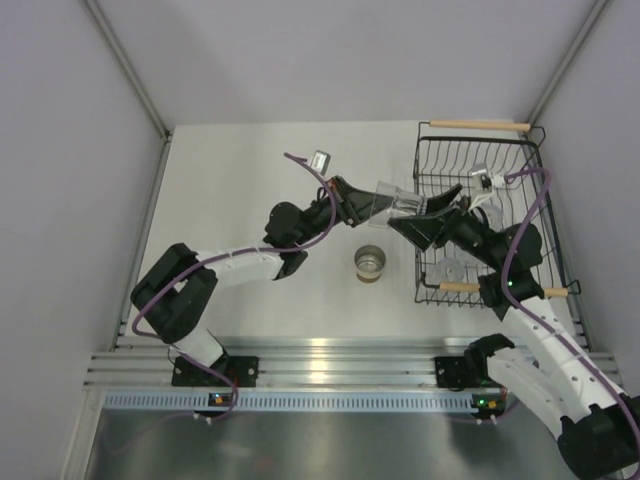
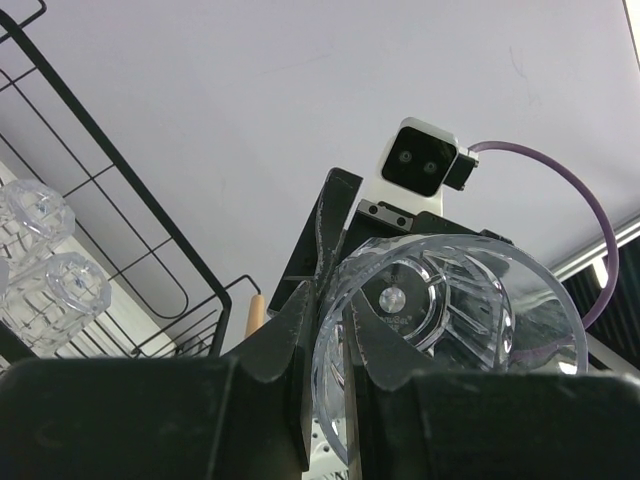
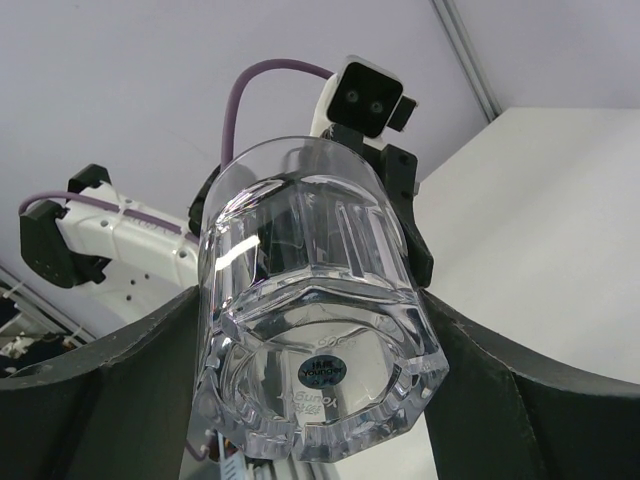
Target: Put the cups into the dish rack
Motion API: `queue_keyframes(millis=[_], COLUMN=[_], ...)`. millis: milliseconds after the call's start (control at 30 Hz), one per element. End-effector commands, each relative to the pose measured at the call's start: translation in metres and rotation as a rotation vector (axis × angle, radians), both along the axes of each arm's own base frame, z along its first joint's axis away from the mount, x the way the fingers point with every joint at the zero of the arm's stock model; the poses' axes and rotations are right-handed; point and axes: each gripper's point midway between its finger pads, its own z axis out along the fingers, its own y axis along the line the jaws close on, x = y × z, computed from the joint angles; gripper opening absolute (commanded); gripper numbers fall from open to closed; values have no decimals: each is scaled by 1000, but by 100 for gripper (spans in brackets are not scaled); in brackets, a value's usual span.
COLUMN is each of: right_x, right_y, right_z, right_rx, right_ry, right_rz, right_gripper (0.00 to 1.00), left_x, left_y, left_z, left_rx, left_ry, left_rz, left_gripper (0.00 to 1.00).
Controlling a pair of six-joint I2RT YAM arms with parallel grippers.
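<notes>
A clear tumbler [image 1: 397,204] hangs in the air just left of the dish rack [image 1: 480,126], held from both ends. My left gripper [image 1: 378,205] is shut on its rim wall, one finger inside and one outside, as the left wrist view [image 2: 335,300] shows on the tumbler [image 2: 450,320]. My right gripper [image 1: 420,213] flanks the base, and in the right wrist view [image 3: 315,330] both fingers touch the tumbler [image 3: 310,300]. The silver cup with a tan outside [image 1: 371,264] stands on the table below. A clear tumbler [image 1: 450,270] lies in the rack's near end.
Two clear tumblers [image 2: 35,215] [image 2: 65,295] sit base-up inside the rack's black wires [image 2: 150,215]. The rack's near wooden handle [image 1: 460,287] is close to my right arm. Grey walls enclose the table on the left, the right and the far side.
</notes>
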Motion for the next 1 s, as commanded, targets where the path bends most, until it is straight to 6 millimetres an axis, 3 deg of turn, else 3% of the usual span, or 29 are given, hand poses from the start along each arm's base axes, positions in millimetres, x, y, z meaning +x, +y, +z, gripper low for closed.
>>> queue_keyframes(millis=[0, 133, 233, 567, 800, 867, 900, 967], right_x=[4, 4, 6, 12, 14, 14, 15, 17], right_y=[-3, -6, -8, -14, -34, -47, -52, -68], right_z=[7, 7, 7, 3, 5, 15, 13, 11], right_rx=[-22, -27, -30, -40, -133, -159, -181, -251], right_ry=[-77, -81, -83, -65, -72, -110, -105, -91], right_rz=[-57, -80, -99, -156, -290, -366, -392, -481], right_gripper=[0, 0, 0, 0, 0, 0, 0, 0], left_x=[-12, -13, -12, -15, -8, -3, -2, 7], left_y=[8, 12, 16, 24, 65, 76, 84, 91], left_z=[20, 19, 19, -1, -28, -48, -46, -66], left_rx=[-66, -62, -60, -23, 30, 82, 97, 193], left_ry=[-65, -77, -86, -65, -44, -5, -28, 13], left_rz=[2, 24, 40, 60, 175, 226, 263, 328], left_gripper=[6, 35, 47, 50, 50, 50, 50, 50])
